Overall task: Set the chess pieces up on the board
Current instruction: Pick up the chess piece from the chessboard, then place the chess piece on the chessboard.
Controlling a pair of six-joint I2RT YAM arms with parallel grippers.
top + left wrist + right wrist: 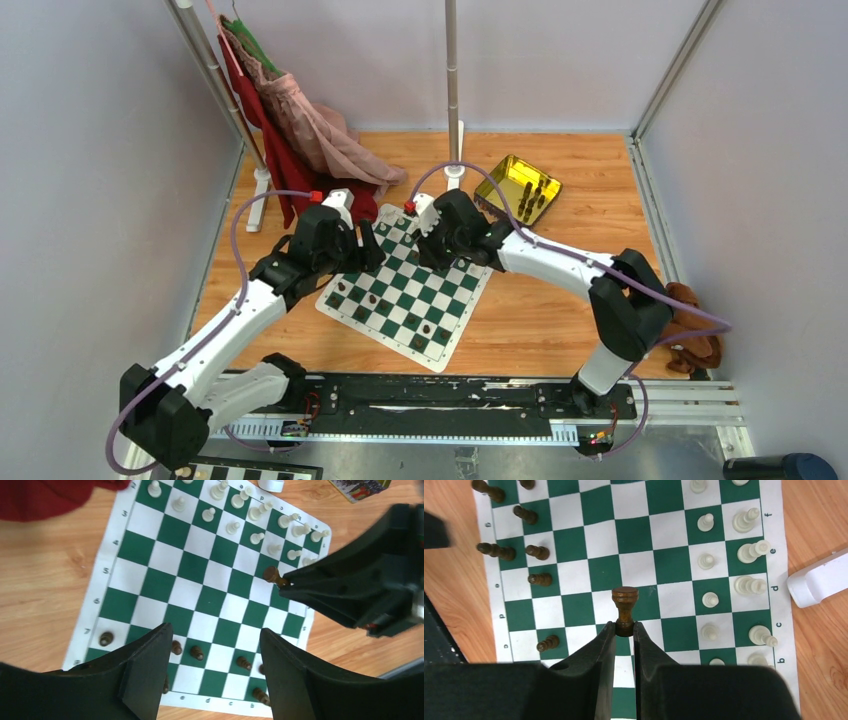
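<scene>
The green-and-white board (pixel 450 300) lies on the wooden table between both arms. Cream chess pieces (pixel 749 550) fill its two far rows, and several dark pieces (pixel 538 552) stand along the near rows. My right gripper (pixel 625 626) is shut on the base of a dark brown flat-topped piece (pixel 625 600), held above the board's middle squares. It also shows in the left wrist view as the dark piece (pixel 271 574). My left gripper (pixel 215 629) hangs open over the dark pieces' (pixel 196 652) side, with nothing between its fingers. From above, the left gripper (pixel 368 245) sits at the board's upper-left edge.
A yellow transparent tray (pixel 517 187) with several dark pieces lies behind the board on the right. Red and pink clothes (pixel 300 130) hang on a rack at the back left. A pole's white base (pixel 454 175) stands behind the board. A brown plush toy (pixel 695 340) lies at the right edge.
</scene>
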